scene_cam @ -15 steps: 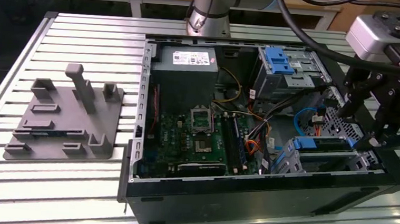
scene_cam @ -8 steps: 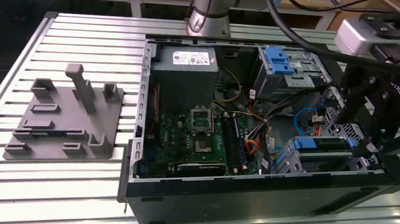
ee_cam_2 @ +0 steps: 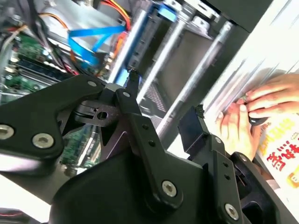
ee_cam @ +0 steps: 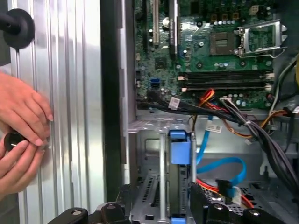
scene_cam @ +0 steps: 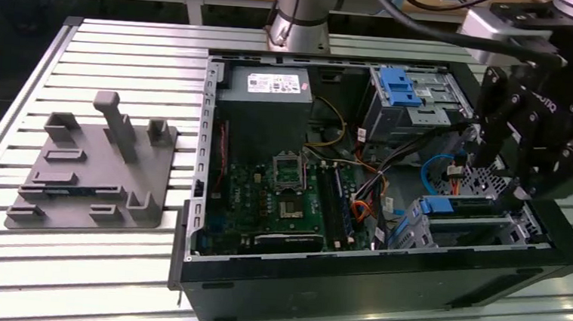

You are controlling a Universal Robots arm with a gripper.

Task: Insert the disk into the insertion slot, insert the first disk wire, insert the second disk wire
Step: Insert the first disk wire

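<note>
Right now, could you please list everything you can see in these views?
table: one, silver, slatted
computer case: one, black, open on the table
motherboard: one, green, inside the case
insertion slot: one, silver, in the case under the end effector
disk: one, blue-framed, in the insertion slot
cable: one, blue, beside the insertion slot
fixture plate: one, grey, exterior view's left of the case
hands: two, a person's, over the table by the case
end effector: one, black, open above the insertion slot
</note>
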